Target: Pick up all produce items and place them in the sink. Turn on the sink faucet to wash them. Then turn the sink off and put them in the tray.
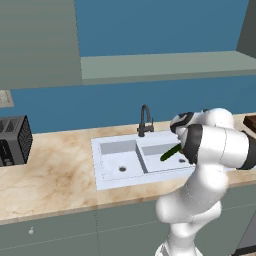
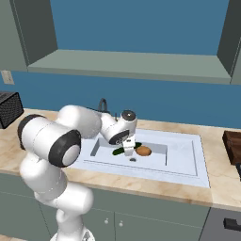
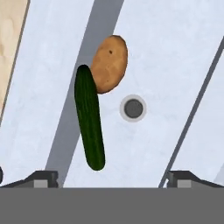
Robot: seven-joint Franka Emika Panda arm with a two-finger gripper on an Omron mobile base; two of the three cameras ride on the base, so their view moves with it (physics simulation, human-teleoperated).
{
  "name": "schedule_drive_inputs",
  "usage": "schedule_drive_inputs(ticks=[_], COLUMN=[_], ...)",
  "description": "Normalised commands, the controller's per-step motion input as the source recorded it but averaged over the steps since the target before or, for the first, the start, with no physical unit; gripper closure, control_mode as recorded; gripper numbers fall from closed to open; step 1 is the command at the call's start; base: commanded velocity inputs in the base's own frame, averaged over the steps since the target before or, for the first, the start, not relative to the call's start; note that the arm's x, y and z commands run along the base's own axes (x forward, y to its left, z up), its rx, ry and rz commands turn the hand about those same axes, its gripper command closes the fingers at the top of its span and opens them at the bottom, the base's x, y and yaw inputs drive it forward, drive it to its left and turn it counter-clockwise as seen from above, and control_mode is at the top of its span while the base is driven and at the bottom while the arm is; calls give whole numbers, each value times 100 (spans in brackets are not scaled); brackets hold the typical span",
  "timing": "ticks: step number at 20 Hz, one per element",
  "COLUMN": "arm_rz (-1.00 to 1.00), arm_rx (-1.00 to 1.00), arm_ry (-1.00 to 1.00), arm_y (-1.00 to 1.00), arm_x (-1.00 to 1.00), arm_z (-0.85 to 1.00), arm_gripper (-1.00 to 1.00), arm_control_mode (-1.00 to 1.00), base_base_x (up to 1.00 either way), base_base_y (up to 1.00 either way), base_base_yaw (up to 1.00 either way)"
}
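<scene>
The dark green cucumber [image 3: 89,118] and the brown potato [image 3: 110,63] lie in the larger basin of the sink [image 2: 197,160], close to its dark drain [image 3: 133,108]. One end of the cucumber touches the potato. My gripper [image 2: 128,149] hangs just above them, open, with its fingertips [image 3: 43,178] set wide and nothing between them. From the left, the cucumber [image 1: 171,152] shows beside my forearm. From the right, the potato [image 2: 143,151] sits right of the gripper. The black faucet [image 1: 144,120] stands behind the sink [image 1: 107,177], with no water showing. The brown tray [image 2: 233,146] is on the counter at far right.
A black toaster [image 1: 14,140] stands on the counter at far left. The smaller basin [image 1: 120,160] lies left of the larger one. A shelf [image 2: 127,63] runs overhead behind the sink. My white arm reaches over the sink's front edge.
</scene>
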Motion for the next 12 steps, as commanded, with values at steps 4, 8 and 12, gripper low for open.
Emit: schedule_drive_inputs(ticks=[4,8,12], arm_rz=[15,17,17], arm_rx=[-1,-5,-7], arm_ry=[-14,-13,-11], arm_y=[1,7,11], arm_x=[-36,-35,-27], arm_z=[34,39,41], arm_gripper=[-100,-100,-100], arm_control_mode=[-100,-100,-100], base_base_x=[0,0,0], base_base_y=[0,0,0], base_base_yaw=[0,0,0])
